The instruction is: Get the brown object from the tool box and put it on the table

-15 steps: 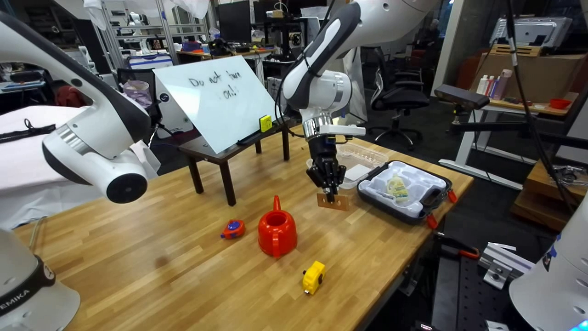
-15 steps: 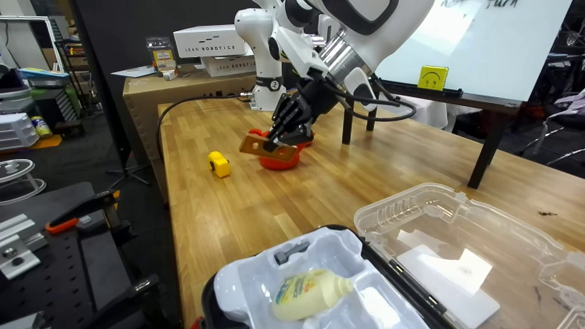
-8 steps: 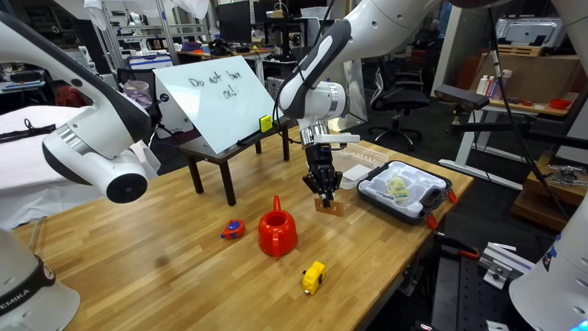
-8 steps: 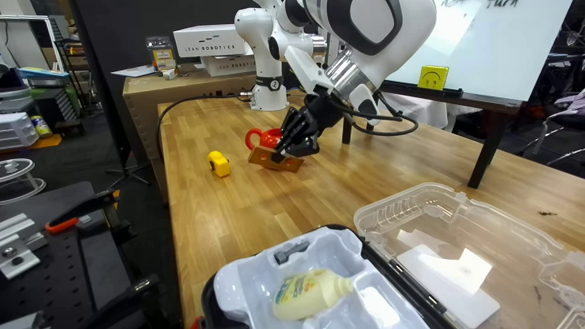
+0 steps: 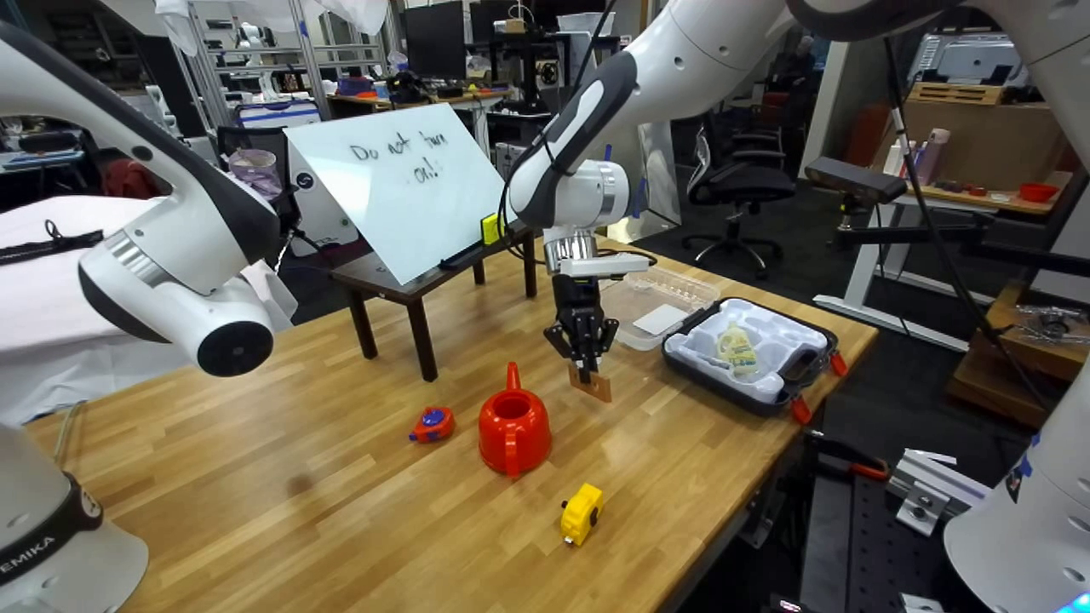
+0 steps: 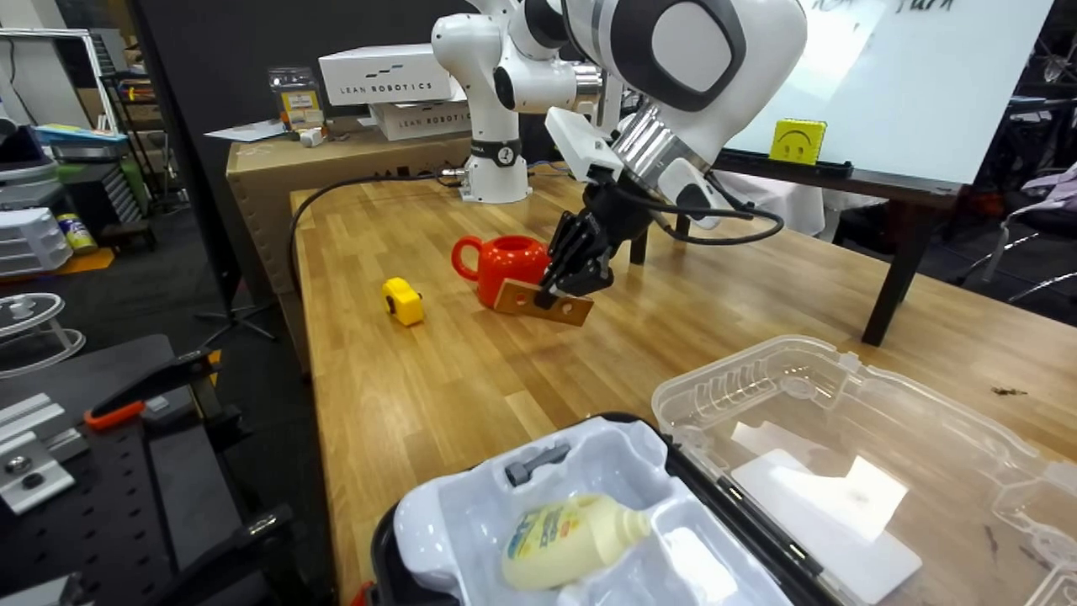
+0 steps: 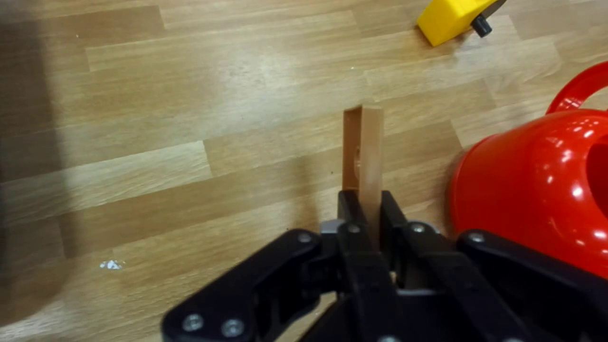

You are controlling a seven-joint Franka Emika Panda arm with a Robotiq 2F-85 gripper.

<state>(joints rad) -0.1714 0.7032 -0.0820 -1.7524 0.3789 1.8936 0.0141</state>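
The brown object (image 5: 598, 388) is a flat oblong piece with holes. My gripper (image 5: 584, 373) is shut on it near its middle, in both exterior views (image 6: 547, 296). In the wrist view the brown object (image 7: 371, 147) stands on edge between the fingertips (image 7: 369, 204), and a shadow lies apart from it on the wood. It hangs low over the table (image 5: 341, 477); the exact gap is hard to tell. The tool box (image 5: 714, 387) stands open at the table's edge, with a pale yellow bottle (image 6: 572, 543) and a grey bolt (image 6: 537, 465) in its white insert.
A red pot with handle and spout (image 5: 514, 432) stands close beside the gripper. A yellow tape measure (image 5: 582, 514) and a red-blue item (image 5: 433, 424) lie on the table. The clear lid (image 6: 732, 383) lies open beside the box. A dark stand (image 5: 417, 336) bears a whiteboard (image 5: 400, 196).
My gripper, holding the brown object, has moved away from the tool box in an exterior view and come lower. The brown object has turned somewhat. The gripper stayed shut; other things are unmoved.
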